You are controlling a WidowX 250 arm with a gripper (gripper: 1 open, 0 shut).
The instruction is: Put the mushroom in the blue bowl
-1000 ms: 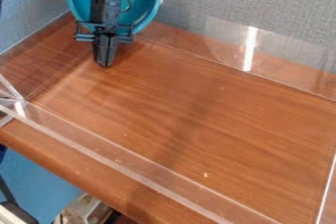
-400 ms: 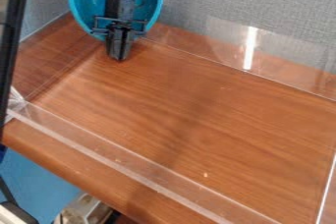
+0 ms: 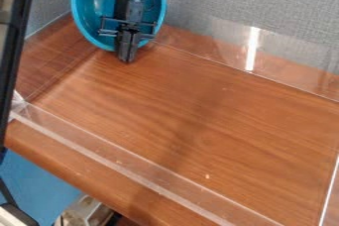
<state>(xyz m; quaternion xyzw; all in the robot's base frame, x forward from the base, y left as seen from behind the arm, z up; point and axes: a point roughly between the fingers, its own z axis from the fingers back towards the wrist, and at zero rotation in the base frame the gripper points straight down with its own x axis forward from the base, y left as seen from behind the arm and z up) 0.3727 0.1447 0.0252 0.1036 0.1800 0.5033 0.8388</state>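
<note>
The blue bowl (image 3: 90,14) is at the back left of the wooden table, tipped so its glossy inside faces the camera, against the grey wall. My black gripper (image 3: 129,56) hangs in front of the bowl's lower right part. Its fingers are pressed together and point down to the table just before the bowl's rim. Nothing shows between the fingers. The mushroom is out of view; whether it lies in the bowl behind the gripper I cannot tell.
A low clear acrylic wall (image 3: 146,166) fences the brown wooden table (image 3: 199,101), with a taller clear panel (image 3: 252,47) at the back right. A dark upright bar (image 3: 11,61) crosses the left edge of the view. The grey wall stands behind the bowl.
The gripper has moved right and a little back along the bowl's front, opening briefly and closing again. The dark bar has come into view at the left.
</note>
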